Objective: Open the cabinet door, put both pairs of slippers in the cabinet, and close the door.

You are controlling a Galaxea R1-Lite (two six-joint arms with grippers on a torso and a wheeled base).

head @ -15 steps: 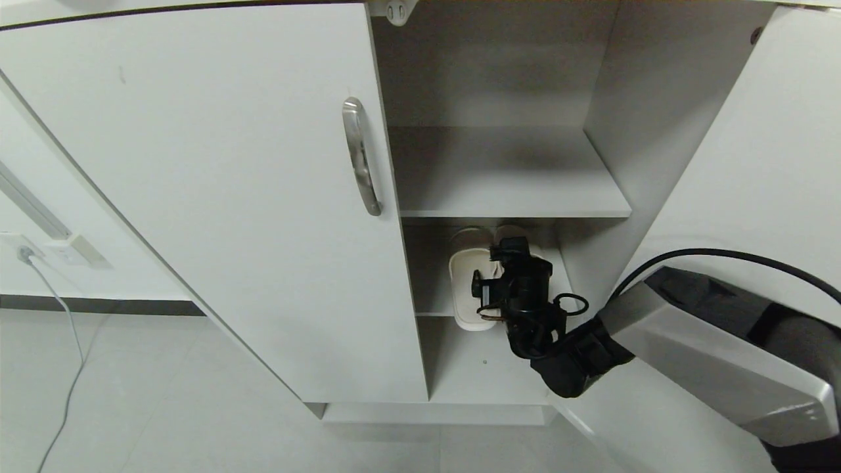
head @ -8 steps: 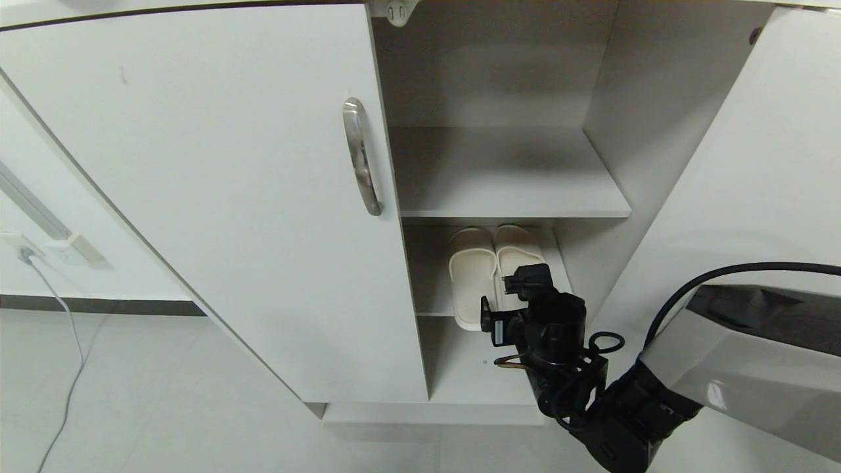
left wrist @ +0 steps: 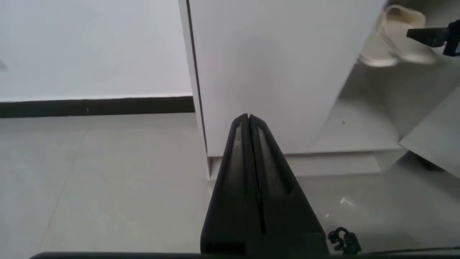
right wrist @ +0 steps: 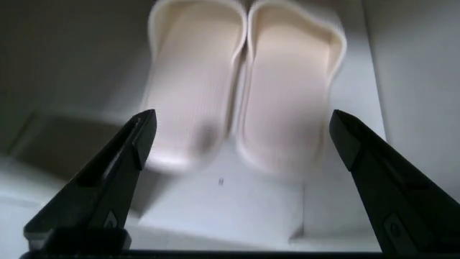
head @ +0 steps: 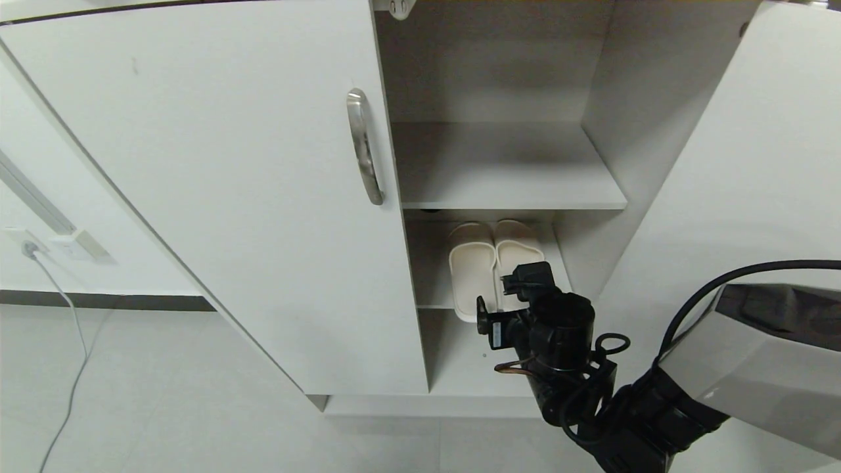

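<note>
A cream pair of slippers [head: 494,259] lies side by side on the cabinet's middle shelf, heels at its front edge. In front of the heels, just outside the shelf, my right gripper [head: 504,293] is open with nothing between its fingers. In the right wrist view the slippers [right wrist: 194,93] lie just beyond the spread right gripper [right wrist: 241,133]. My left gripper [left wrist: 248,122] is shut on nothing and hangs low over the floor, facing the closed left door [left wrist: 273,65]. The slippers [left wrist: 392,36] also show there, off to one side.
The cabinet's right door [head: 755,164] stands wide open beside my right arm. The left door [head: 230,197] is closed, with a metal handle [head: 364,148]. An upper shelf [head: 506,164] and the bottom shelf [head: 473,368] are bare. A wall socket and cable [head: 29,253] are at far left.
My right gripper has drawn back out of the cabinet, leaving the slippers on the middle shelf. The head view has shifted slightly.
</note>
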